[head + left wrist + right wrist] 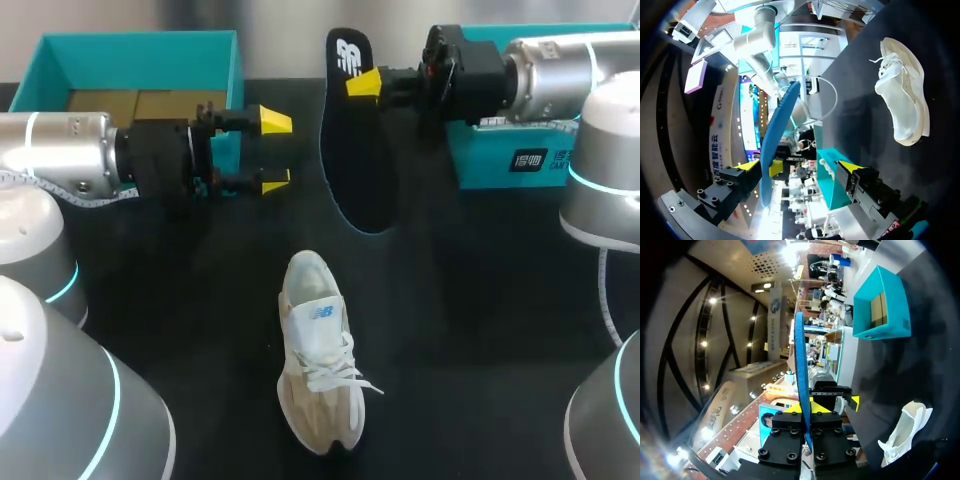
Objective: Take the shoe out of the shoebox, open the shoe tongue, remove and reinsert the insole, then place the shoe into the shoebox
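Gripping the dark insole [355,160] near 1 end, the right hand [362,84] is clenched on it and holds it over the black tabletop [480,340]. The left hand [272,152] is released, its 2 fingers spread, just beside the open teal shoebox [140,42] and facing the insole. The white shoe [318,350] sits sole-down on the tabletop, well apart from both hands.

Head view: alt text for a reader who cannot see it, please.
The right hand is shut on one end of a black insole, with the open left hand beside it. A white sneaker lies on the black table; a teal shoebox stands at back left.
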`<action>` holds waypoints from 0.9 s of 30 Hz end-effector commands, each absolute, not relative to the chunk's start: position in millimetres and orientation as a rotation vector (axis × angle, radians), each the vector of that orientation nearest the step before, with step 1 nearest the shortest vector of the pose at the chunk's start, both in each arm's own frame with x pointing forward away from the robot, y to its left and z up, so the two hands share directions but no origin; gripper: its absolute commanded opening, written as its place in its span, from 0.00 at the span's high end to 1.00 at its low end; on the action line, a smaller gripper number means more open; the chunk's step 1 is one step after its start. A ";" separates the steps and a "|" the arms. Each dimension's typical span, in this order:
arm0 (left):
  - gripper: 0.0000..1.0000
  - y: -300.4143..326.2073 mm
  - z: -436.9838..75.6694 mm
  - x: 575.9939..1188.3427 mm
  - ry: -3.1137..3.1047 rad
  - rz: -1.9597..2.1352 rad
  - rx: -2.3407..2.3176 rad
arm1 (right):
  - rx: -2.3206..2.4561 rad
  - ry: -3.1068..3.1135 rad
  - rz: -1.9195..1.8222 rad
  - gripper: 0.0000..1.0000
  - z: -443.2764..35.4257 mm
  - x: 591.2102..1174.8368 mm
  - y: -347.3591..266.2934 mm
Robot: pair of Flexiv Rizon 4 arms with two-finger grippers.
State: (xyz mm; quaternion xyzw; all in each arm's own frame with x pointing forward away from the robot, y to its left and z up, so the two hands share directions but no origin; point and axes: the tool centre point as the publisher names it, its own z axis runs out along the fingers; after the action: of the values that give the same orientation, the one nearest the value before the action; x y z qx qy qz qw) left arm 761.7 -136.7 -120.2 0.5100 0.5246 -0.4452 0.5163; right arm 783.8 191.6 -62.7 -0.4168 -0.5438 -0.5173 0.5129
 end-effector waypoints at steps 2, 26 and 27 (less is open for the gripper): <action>0.00 -138.3 -120.6 761.9 1.246 -1.099 1.226 | -1.024 -1.304 -1.209 1.00 -68.3 788.7 194.1; 0.00 -162.8 -133.2 767.8 1.228 -1.078 1.187 | -1.243 -1.206 -1.059 1.00 -114.7 818.8 222.5; 0.00 -164.3 -133.8 768.2 1.226 -1.078 1.186 | -1.243 -1.206 -1.059 1.00 -114.7 818.8 222.5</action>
State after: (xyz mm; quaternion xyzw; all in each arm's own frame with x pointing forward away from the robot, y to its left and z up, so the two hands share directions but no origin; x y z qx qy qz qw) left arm 767.2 -159.6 -132.0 0.4986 0.5146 -0.4527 0.5307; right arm 817.8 214.6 -112.3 -0.5205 -0.5065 -0.4412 0.5271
